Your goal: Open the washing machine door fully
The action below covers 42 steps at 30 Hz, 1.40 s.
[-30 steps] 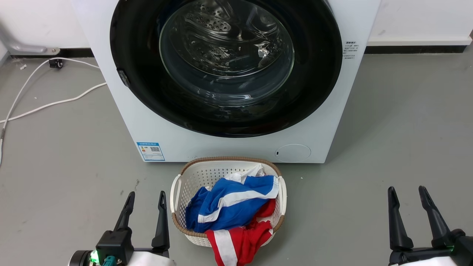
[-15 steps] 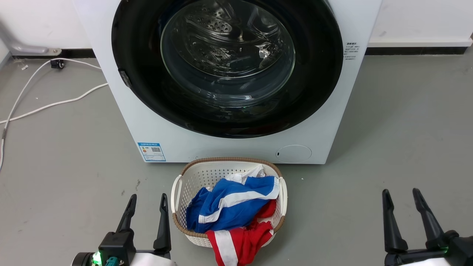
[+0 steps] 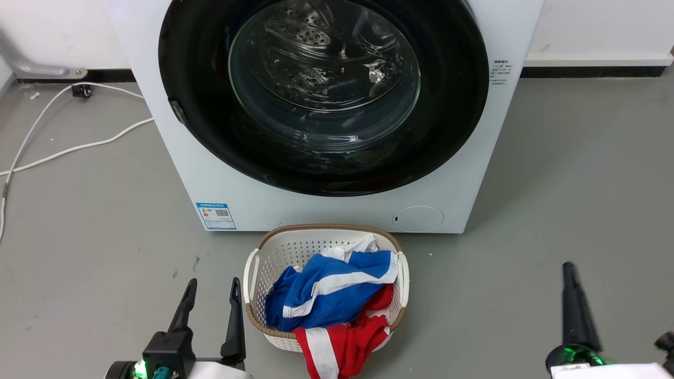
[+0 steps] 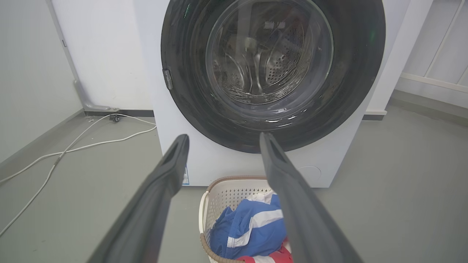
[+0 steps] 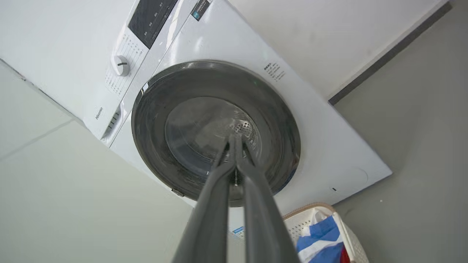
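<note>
The right pincer (image 5: 234,140) has pressed together, left pincer (image 3: 213,284) spread; washing machine door (image 3: 324,95) closed, top cropped.

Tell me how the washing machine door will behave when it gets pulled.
The washing machine door likely feels stiff and heavy: wide rim, thick bulging glass. Its glossy black rim is probably slippery to grip, so the small grey tab at its left edge looks the better hold.

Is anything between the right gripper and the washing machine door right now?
Nothing visible lies between the right gripper and the washing machine door. The laundry basket stands on the floor, lower than the door's rim and off that line.
</note>
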### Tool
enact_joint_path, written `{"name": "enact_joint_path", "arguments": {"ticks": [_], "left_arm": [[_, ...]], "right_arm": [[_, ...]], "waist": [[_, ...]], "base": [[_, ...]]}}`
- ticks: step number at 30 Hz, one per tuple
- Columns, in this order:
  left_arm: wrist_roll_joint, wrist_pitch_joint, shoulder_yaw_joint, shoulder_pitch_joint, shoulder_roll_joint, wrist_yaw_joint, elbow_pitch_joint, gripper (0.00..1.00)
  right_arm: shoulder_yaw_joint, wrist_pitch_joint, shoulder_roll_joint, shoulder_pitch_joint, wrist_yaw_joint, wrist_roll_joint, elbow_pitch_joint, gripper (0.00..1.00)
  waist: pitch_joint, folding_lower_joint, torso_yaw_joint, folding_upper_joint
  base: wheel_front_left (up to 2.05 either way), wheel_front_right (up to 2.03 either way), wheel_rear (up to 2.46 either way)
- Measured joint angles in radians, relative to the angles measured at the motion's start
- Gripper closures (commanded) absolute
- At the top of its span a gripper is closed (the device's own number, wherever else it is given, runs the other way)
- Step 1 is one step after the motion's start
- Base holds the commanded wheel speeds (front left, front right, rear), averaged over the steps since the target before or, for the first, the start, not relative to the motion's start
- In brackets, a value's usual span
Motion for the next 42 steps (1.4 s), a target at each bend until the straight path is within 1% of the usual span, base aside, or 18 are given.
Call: {"name": "enact_joint_path", "arguments": {"ticks": [2,5,10,12,16,19,23,26,32,36,38,42], "left_arm": [[-0.001,0.000,-0.002,0.000,0.000,0.000,0.002,0.00],[-0.003,0.000,-0.004,0.000,0.000,0.000,0.004,0.00],[-0.005,0.000,-0.003,0.000,0.000,0.000,0.005,0.00],[-0.008,0.000,-0.002,0.000,0.000,0.000,0.005,0.00],[-0.009,0.000,0.001,0.000,0.000,0.000,0.005,0.00],[-0.009,0.000,0.002,0.000,0.000,0.000,0.003,0.00],[-0.009,0.000,0.002,0.000,0.000,-0.001,0.001,0.00],[-0.008,0.000,0.003,0.000,0.000,-0.001,0.001,0.00],[0.000,0.000,0.002,-0.001,0.000,0.000,0.000,0.00],[0.009,0.000,0.002,-0.013,0.000,0.000,-0.007,0.00],[0.012,0.000,0.002,-0.026,0.000,0.000,-0.013,0.00],[0.031,0.000,0.002,-0.052,0.000,-0.002,-0.033,0.00]], "right_arm": [[0.028,0.000,0.000,0.000,0.000,0.144,0.022,1.00],[0.046,0.000,0.001,0.000,0.000,0.320,0.040,1.00],[0.061,0.008,-0.001,0.000,0.000,0.566,0.047,1.00],[0.056,0.049,-0.012,0.000,0.000,0.668,0.030,1.00],[0.005,0.180,-0.026,0.001,0.000,0.850,-0.001,1.00],[-0.039,0.286,-0.026,0.006,0.000,0.923,-0.010,1.00],[-0.095,0.355,-0.025,0.010,0.000,0.918,-0.005,1.00],[-0.108,0.389,-0.017,0.010,0.000,0.898,0.001,1.00],[-0.121,0.407,-0.007,0.006,0.000,0.853,0.016,1.00],[-0.165,0.408,-0.007,-0.040,0.000,0.824,0.041,1.00],[-0.199,0.409,-0.022,-0.090,0.000,0.816,0.063,1.00],[-0.259,0.413,-0.078,-0.221,0.000,0.800,0.113,1.00]], "waist": [[0.000,0.0000,0.001,0.0000],[0.002,0.0000,0.003,0.0000],[0.005,0.0000,0.004,0.0000],[0.006,0.0000,0.003,0.0000],[0.006,0.0000,0.001,0.0000],[0.007,0.0000,-0.001,0.0000],[0.008,0.0000,0.000,0.0000],[0.010,0.0000,0.001,0.0000],[0.018,0.0000,0.007,0.0000],[0.034,0.0000,0.013,0.0000],[0.048,0.0000,0.018,0.0000],[0.085,0.0000,0.027,0.0000]], "base": [[0.00,0.00,0.00],[0.00,0.00,0.00],[0.00,0.00,0.00],[0.00,0.00,0.00],[0.00,0.00,0.00],[0.00,0.00,0.00],[0.00,0.00,0.00],[0.00,0.00,0.00],[0.00,0.00,0.00],[0.00,0.00,0.00],[0.00,0.00,0.00],[0.00,0.00,0.00]]}}
